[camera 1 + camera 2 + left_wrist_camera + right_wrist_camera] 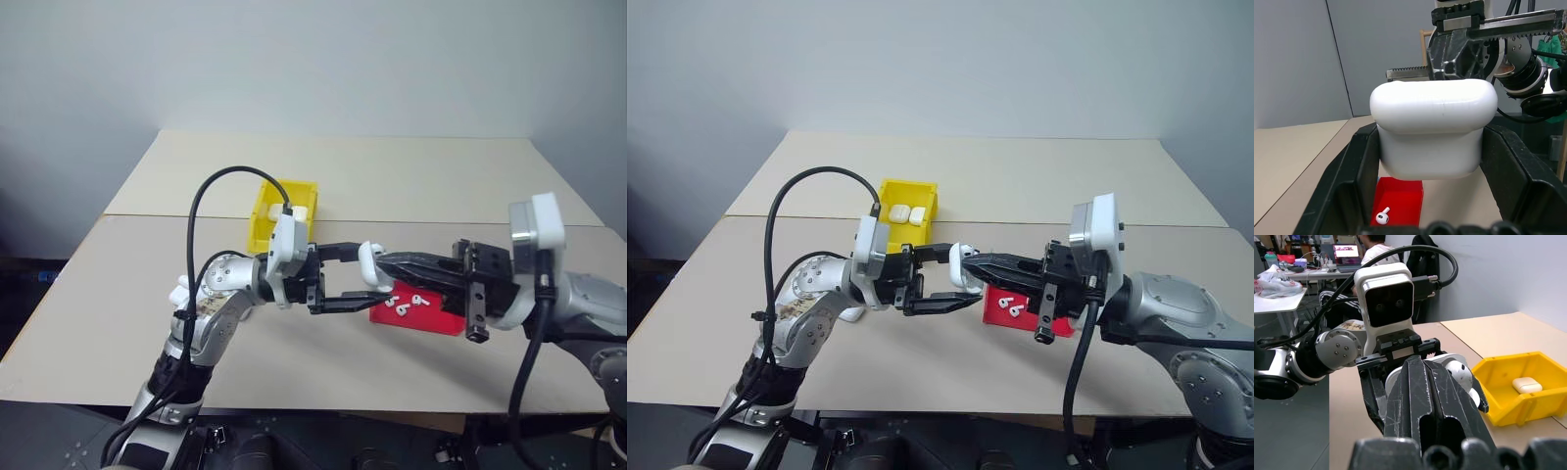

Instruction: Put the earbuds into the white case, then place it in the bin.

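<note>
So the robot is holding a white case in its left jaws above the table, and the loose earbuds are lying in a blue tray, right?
Not quite. The left gripper does hold the white case above the table, but the loose earbuds lie in a red tray, not a blue one. The left eye view shows it.

Two head cameras look forward and down from above over a beige table (pixel 392 186). Both share the same scene: the two arms meeting mid-table, with the yellow bin (pixel 281 211) beyond the fingers and a red tray (pixel 1014 311) below them. The left wrist camera sits very close behind the left gripper (pixel 1430 161), looking along its fingers at the case (pixel 1432 127) between them. The right wrist camera looks along the closed right gripper (pixel 1422 396) toward the left arm, bin beside the fingertips.
</note>
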You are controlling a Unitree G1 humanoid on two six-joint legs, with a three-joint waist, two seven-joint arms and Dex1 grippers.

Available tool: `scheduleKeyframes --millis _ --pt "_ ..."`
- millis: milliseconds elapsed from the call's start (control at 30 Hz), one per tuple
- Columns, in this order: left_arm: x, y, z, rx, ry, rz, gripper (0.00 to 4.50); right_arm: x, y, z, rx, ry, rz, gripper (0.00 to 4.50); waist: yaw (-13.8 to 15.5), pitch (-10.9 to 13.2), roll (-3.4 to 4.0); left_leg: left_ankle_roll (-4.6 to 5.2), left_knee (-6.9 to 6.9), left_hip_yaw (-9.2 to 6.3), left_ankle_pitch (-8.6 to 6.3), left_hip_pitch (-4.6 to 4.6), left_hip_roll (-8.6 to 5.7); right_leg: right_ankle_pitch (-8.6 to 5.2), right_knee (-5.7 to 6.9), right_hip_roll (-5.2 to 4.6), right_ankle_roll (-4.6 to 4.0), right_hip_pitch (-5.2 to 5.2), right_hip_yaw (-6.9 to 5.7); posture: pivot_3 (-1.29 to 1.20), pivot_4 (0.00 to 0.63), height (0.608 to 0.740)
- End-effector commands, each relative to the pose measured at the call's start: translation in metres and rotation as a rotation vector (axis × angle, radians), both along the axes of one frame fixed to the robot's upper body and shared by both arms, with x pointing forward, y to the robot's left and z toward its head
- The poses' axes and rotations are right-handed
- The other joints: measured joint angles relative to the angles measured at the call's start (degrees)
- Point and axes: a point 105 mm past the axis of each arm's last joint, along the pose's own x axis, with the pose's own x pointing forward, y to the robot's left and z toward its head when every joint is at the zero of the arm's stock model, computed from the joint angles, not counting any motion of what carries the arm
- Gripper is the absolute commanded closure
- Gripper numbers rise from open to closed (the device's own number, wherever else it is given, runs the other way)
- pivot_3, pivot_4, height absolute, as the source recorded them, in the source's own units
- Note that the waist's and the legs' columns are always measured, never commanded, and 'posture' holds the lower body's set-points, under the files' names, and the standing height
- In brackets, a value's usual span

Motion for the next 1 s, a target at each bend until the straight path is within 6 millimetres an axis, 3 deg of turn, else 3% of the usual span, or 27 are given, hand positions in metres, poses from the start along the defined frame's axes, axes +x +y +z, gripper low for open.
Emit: scheduleKeyframes --millis 33,1000 --pt "-0.008 -0.002 0.011 -0.024 -0.065 -0.026 1.70 0.002 0.001 0.006 0.014 -0.032 -0.020 4.47 0.0 0.0 0.00 0.00 0.00 0.00 0.00 0.00 0.00 0.00 0.00 0.00 0.00 0.00 0.00 0.00 0.150 0.740" --pt "-0.014 0.001 0.013 -0.025 -0.069 -0.026 1.70 0.013 -0.014 0.005 0.011 -0.026 -0.078 4.47 0.0 0.0 0.00 0.00 0.00 0.00 0.00 -0.01 0.00 0.00 -0.01 0.00 0.00 0.00 0.00 0.00 0.150 0.740"
